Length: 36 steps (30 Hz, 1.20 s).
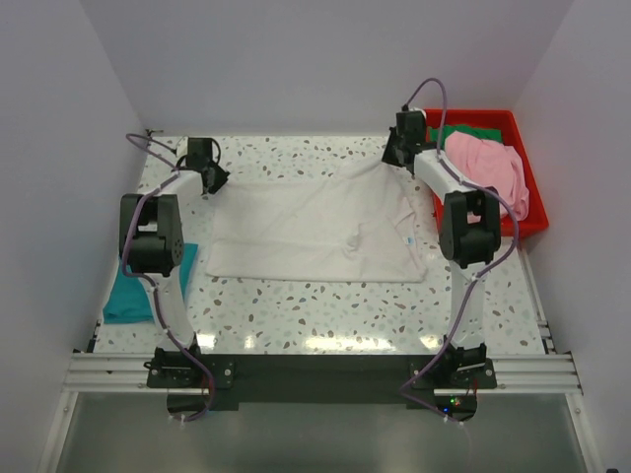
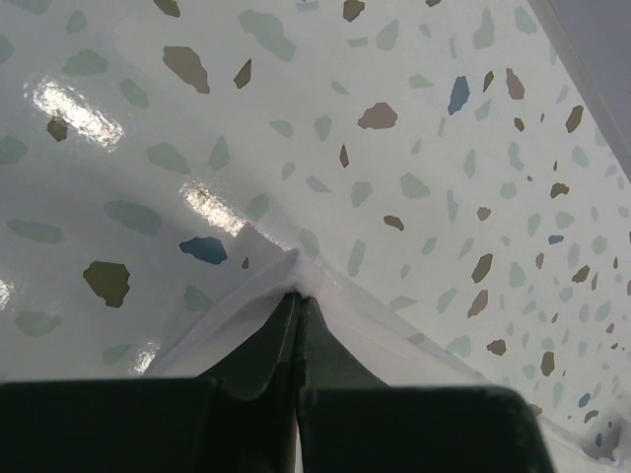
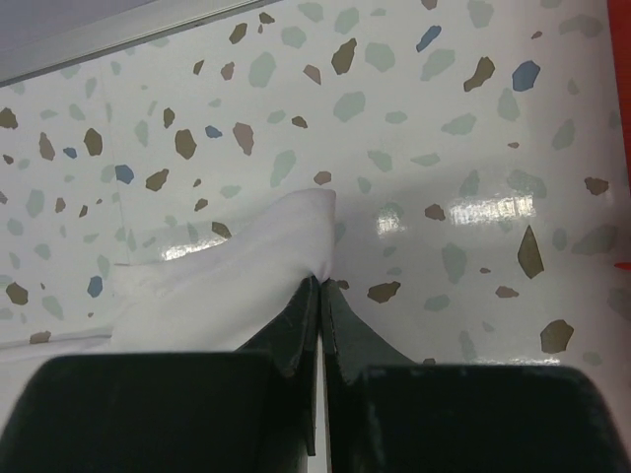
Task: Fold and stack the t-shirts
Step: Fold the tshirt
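Note:
An off-white t-shirt (image 1: 315,232) lies spread flat on the speckled table, a small label near its right side. My left gripper (image 1: 219,180) is at its far left corner, shut on the off-white cloth (image 2: 306,274), which peaks at the fingertips. At the far right corner my right gripper (image 1: 395,153) is shut on a bunched fold of the same shirt (image 3: 246,266). A folded teal t-shirt (image 1: 148,286) rests by the left arm. Pink (image 1: 488,168) and green (image 1: 471,131) t-shirts lie in the red bin.
The red plastic bin (image 1: 532,202) stands at the far right, beside the right arm. White walls close the table on three sides. A metal rail (image 1: 315,372) runs along the near edge by the arm bases.

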{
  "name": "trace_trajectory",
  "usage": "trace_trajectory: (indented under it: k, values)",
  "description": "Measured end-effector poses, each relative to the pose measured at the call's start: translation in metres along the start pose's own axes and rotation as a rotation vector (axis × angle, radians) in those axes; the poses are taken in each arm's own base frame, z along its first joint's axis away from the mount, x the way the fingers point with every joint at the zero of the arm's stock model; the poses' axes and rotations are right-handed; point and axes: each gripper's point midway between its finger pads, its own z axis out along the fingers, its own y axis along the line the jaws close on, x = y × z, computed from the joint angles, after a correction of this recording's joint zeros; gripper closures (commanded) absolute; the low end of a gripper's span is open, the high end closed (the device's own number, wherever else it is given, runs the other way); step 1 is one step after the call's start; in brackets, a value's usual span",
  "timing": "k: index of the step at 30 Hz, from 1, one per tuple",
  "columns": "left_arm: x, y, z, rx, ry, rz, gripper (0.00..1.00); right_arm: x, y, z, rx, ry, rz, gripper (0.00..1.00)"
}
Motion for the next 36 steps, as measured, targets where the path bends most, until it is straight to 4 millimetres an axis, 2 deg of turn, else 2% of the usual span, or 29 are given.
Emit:
trace_trajectory:
  k: [2,3,6,7,11,14,20,25,36]
  values:
    - [-0.001,-0.002,-0.003,0.010,-0.003,-0.001,1.00,-0.005,0.001,-0.005,-0.006,-0.014,0.001,1.00]
    - [-0.002,-0.003,-0.004,0.017,-0.004,-0.001,0.96,-0.005,0.001,-0.007,-0.007,-0.016,-0.001,0.97]
    - [-0.002,-0.006,-0.005,0.031,-0.001,0.002,0.85,-0.006,0.001,-0.008,-0.008,-0.019,-0.007,0.82]
    - [-0.001,-0.006,-0.005,0.034,0.001,0.002,0.76,-0.005,0.001,-0.007,-0.007,-0.017,-0.009,0.78]
    - [-0.001,-0.007,-0.005,0.041,0.002,0.003,0.62,-0.004,0.000,-0.007,-0.007,-0.014,-0.020,0.62]
    - [-0.004,-0.009,-0.005,0.049,-0.006,-0.001,0.61,-0.004,0.000,-0.006,-0.007,-0.014,-0.025,0.58]
    - [-0.007,-0.008,-0.005,0.039,-0.015,-0.002,0.62,-0.008,0.003,0.002,-0.012,-0.019,-0.026,0.57]
    - [-0.019,-0.010,0.001,0.011,-0.046,-0.003,0.62,-0.005,0.004,0.014,-0.010,-0.014,-0.028,0.57]
    - [-0.004,0.009,0.025,-0.071,-0.012,0.014,0.61,0.013,-0.001,0.038,0.008,0.026,-0.032,0.56]
